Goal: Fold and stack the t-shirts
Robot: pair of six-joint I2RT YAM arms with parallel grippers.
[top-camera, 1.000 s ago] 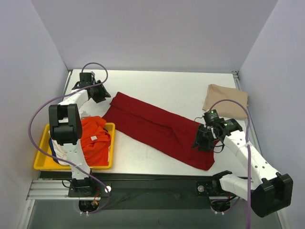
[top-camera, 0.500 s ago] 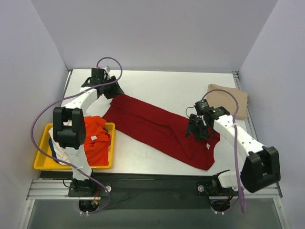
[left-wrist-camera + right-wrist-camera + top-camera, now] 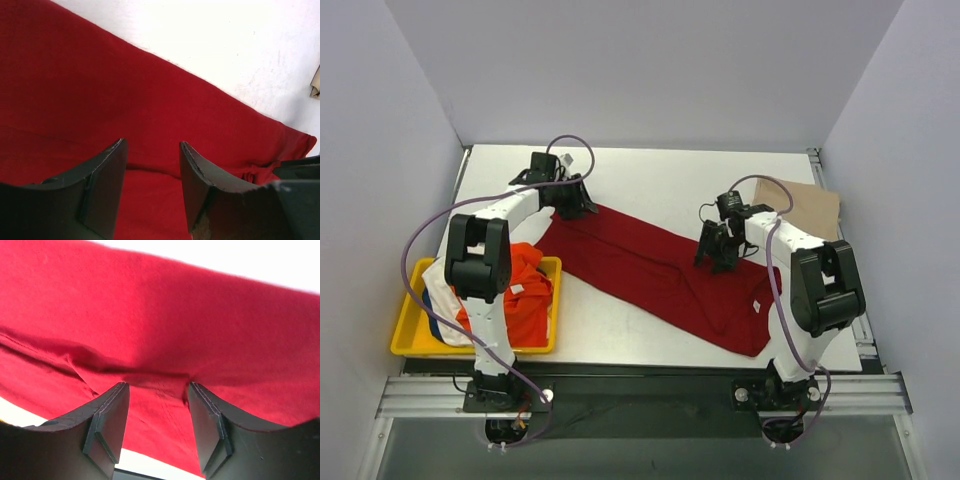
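A dark red t-shirt [image 3: 650, 265] lies flat on the white tabletop [image 3: 650, 180]. It runs as a long slanting band from the far left down to the near right. Creases run along its length, and a small white tag [image 3: 757, 307] shows near its near-right end.

The left hand [image 3: 578, 197] is at the far-left end of this shirt, right over its edge. In the left wrist view its two dark fingers [image 3: 107, 170] stand apart. Only red cloth shows in the gap between them and nothing is gripped. A strip of bare tabletop lies beyond the shirt's far edge.

The right hand [image 3: 712, 250] is over the right part of the red shirt, near its far edge. In the right wrist view its fingers [image 3: 112, 415] are also spread, low over the cloth. A raised wrinkle of red fabric sits in the gap between the tips. The fingers are not closed on it, and I cannot tell whether the pads touch the cloth.

A tan t-shirt [image 3: 815, 205] lies folded at the far right corner of the tabletop. It is just beyond the right arm and apart from the red shirt.

At the near left sits a yellow tray [image 3: 405, 340]. It holds a crumpled orange t-shirt [image 3: 525, 295], with white cloth [image 3: 438, 285] bunched on its left side. A sliver of blue cloth [image 3: 438, 330] shows below the white.
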